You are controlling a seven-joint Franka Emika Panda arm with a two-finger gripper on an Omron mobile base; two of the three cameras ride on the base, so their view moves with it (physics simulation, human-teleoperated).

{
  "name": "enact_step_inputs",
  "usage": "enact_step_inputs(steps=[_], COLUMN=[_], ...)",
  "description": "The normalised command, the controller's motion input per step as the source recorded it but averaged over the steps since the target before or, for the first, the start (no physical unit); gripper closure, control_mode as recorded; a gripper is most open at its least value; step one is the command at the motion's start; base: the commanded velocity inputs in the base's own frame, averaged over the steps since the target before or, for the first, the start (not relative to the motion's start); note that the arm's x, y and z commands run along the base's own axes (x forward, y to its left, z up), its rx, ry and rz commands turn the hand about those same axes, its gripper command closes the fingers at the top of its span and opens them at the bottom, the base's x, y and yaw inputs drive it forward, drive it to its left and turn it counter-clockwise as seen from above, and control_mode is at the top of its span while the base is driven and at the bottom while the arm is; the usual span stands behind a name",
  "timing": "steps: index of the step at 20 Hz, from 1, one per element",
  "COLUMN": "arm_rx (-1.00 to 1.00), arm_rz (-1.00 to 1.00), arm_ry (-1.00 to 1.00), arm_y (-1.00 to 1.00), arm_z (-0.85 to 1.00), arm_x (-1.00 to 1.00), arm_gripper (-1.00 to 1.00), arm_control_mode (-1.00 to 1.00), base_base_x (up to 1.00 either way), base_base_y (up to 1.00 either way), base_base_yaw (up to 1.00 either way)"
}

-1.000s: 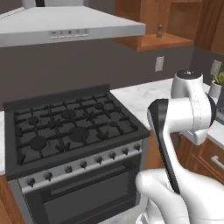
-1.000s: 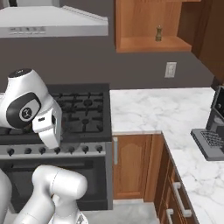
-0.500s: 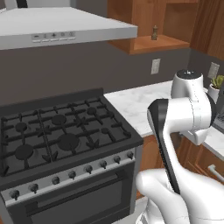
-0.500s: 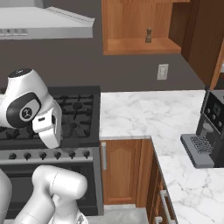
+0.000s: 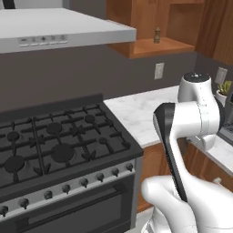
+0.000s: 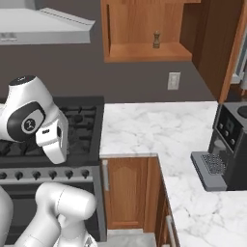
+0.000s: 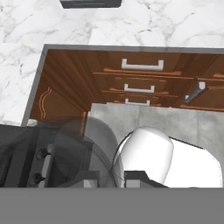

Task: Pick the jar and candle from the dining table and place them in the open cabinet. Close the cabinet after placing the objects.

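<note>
I have the jar point(image 7: 85, 151) clamped in my end effector point(image 7: 109, 177), high above the floor. The open cabinet point(image 6: 144, 31) holds just a pepper mill point(image 6: 156, 39), so both placements and closing remain. The stove point(image 5: 54, 150) and coffee machine point(image 6: 229, 147) flank my approach.

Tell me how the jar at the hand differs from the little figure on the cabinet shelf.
The jar is translucent grey; the pepper mill is dark. The jar is a broad plain cylinder; the pepper mill is slim. The jar sits at the hand, above the floor; the pepper mill stands upright in the open cabinet.
</note>
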Motion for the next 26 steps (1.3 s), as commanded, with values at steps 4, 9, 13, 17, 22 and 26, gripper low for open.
enact_step_inputs(steps=[4,9,13,17,22,26], arm_rx=[0.00,0.00,0.00,0.00,0.00,0.00], arm_rz=[0.00,0.00,0.00,0.00,0.00,0.00], arm_ry=[0.00,0.00,0.00,0.00,0.00,0.00], arm_y=[0.00,0.00,0.00,0.00,0.00,0.00], arm_z=[0.00,0.00,0.00,0.00,0.00,0.00], arm_x=[0.00,0.00,0.00,0.00,0.00,0.00], arm_gripper=[1.00,1.00,1.00,1.00,1.00,1.00], arm_control_mode=[1.00,1.00,1.00,1.00,1.00,1.00], base_base_x=[0.35,0.34,0.32,0.34,0.34,0.28], base_base_y=[-0.29,-0.29,-0.29,-0.25,-0.23,-0.26], base_base_yaw=[0.05,0.06,0.06,0.05,0.06,0.08])
